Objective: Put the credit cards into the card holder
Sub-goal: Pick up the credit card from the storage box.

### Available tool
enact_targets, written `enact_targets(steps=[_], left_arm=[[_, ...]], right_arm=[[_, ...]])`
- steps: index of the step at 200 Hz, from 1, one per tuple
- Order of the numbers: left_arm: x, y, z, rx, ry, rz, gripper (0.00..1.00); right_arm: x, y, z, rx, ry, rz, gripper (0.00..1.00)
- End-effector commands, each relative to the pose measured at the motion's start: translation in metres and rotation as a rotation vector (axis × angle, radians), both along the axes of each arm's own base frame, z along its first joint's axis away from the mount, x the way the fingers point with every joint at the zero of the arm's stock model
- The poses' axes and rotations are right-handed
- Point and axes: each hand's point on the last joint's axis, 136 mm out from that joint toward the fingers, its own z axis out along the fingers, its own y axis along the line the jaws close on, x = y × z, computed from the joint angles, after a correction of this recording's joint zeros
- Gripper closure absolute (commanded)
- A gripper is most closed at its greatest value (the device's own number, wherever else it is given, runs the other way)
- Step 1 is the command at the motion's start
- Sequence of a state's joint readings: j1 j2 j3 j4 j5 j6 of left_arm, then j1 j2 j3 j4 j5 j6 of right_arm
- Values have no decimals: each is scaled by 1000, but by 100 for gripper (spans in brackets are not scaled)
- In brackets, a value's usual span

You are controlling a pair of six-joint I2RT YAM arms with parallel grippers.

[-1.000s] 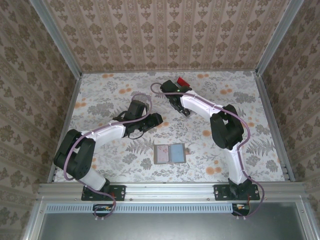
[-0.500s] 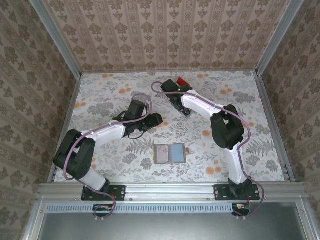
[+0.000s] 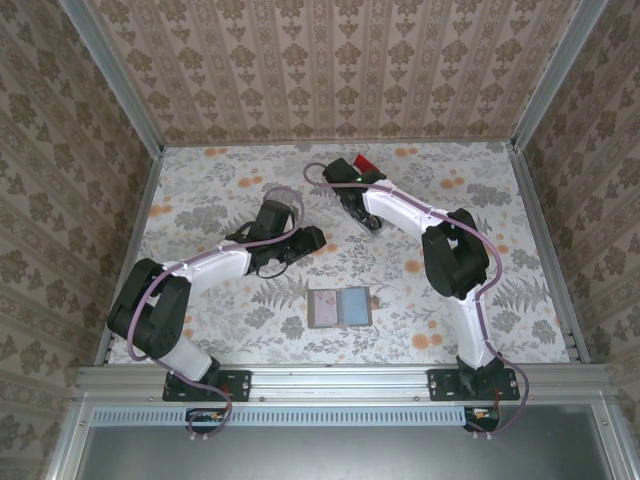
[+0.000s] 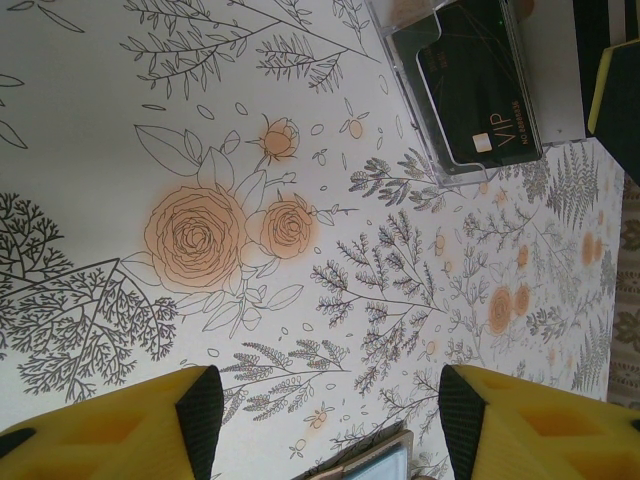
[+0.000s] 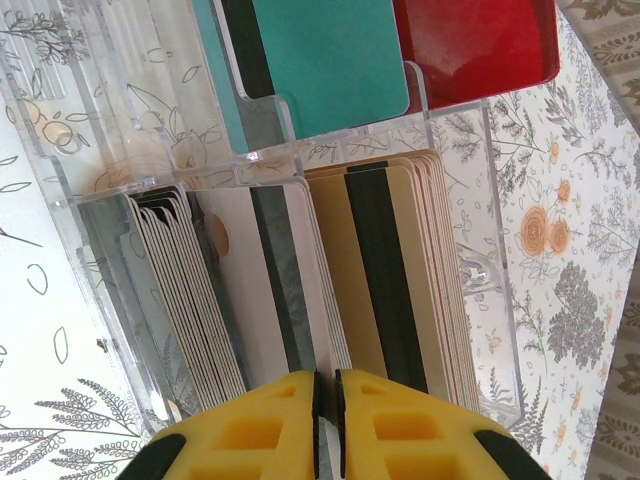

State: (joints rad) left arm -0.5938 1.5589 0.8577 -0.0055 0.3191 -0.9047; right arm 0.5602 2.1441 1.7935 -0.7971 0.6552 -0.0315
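- The worktop is a floral-printed sheet, walled on three sides by patterned wallpaper.
- The left arm reaches inward from its base at the near left. The right arm stretches toward the far middle.
- The clear plastic rack stands in the far middle of the worktop, under the right arm's wrist. From the left wrist, one of its pockets shows at upper right.
- The left pincer hangs over bare worktop with its yellow fingers wide apart and nothing between them.
- The right pincer sits at the rack's near pockets with its jaws drawn almost together, leaving a thin slit. Card edges run toward that slit, but I cannot tell whether one is caught.
- The card holder lies unfolded and flat at the near middle, well apart from the rack. Its right panel shows a light blue card. One corner of it peeks in just beside the left pincer's fingers.
- The credit cards stand in the rack:
  - a red card and a teal card in the far pockets;
  - a tan stack, a white striped card and a pale stack in the near ones;
  - a dark card marked VIP.
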Motion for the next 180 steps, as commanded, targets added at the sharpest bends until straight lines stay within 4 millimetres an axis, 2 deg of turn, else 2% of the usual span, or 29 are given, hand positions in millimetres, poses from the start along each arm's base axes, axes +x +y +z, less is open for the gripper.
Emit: enact_targets(steps=[1, 13, 82, 127, 149, 180], left_arm=[[1, 1, -5, -14, 22, 10, 38], [1, 1, -5, -15, 21, 8, 38], [1, 0, -5, -16, 23, 9, 38], [1, 0, -4, -16, 23, 8, 38], [1, -1, -3, -18, 22, 3, 38], [1, 0, -4, -15, 24, 4, 38]], right_arm=[[2, -9, 16, -42, -17, -9, 89], [0, -6, 15, -20, -4, 2, 93], [-11, 7, 15, 123, 65, 5, 95], [-19, 12, 22, 337, 143, -41, 96], [-25, 16, 11, 472, 237, -83, 97], [-31, 20, 2, 528, 294, -101, 98]])
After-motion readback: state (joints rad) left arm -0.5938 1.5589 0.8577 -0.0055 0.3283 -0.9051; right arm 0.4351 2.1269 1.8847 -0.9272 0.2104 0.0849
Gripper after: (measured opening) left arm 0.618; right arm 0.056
